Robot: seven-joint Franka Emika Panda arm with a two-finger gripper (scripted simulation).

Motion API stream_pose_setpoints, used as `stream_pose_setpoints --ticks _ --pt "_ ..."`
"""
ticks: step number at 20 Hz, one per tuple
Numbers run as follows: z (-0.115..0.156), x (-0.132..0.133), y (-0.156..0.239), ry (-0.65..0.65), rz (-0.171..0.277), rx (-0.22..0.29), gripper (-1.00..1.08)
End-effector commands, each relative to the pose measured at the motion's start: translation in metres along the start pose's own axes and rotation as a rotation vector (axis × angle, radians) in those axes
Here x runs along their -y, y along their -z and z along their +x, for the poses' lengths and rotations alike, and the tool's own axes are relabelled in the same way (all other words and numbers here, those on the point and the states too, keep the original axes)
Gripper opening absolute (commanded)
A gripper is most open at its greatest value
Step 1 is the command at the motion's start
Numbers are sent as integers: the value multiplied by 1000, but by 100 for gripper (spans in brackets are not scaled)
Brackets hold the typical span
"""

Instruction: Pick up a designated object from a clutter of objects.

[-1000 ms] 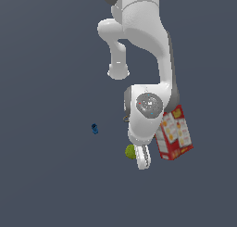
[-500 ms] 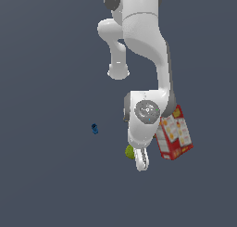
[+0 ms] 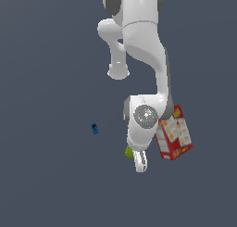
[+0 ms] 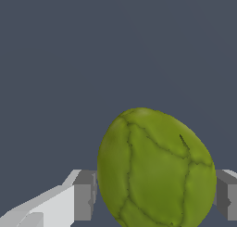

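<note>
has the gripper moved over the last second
Yes, down a little. In the exterior view the gripper sits just apart from the red box, low beside the yellow-green fruit.

Gripper (image 3: 140, 165) is low over the grey floor (image 3: 51, 184), yellow-green fruit (image 4: 155, 168) sits between its fingers (image 4: 83, 200), filling the gap almost fully, so there's little slack either side. Red box (image 3: 174, 134) stands just beside the arm on the exterior view's right and crowds that side. Tiny blue piece (image 3: 95, 128) is well apart on the exterior view's left; the floor between it and the fruit is open.
</note>
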State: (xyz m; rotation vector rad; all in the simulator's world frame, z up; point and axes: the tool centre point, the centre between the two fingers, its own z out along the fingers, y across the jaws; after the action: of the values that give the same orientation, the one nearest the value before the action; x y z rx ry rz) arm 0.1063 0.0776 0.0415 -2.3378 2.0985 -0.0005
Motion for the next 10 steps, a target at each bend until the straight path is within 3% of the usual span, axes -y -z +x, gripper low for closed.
stream_pose_setpoints --ticks 1,10 --pt "0 0 -1 1 0 0 -100" --pt "-1 0 0 1 0 0 -100"
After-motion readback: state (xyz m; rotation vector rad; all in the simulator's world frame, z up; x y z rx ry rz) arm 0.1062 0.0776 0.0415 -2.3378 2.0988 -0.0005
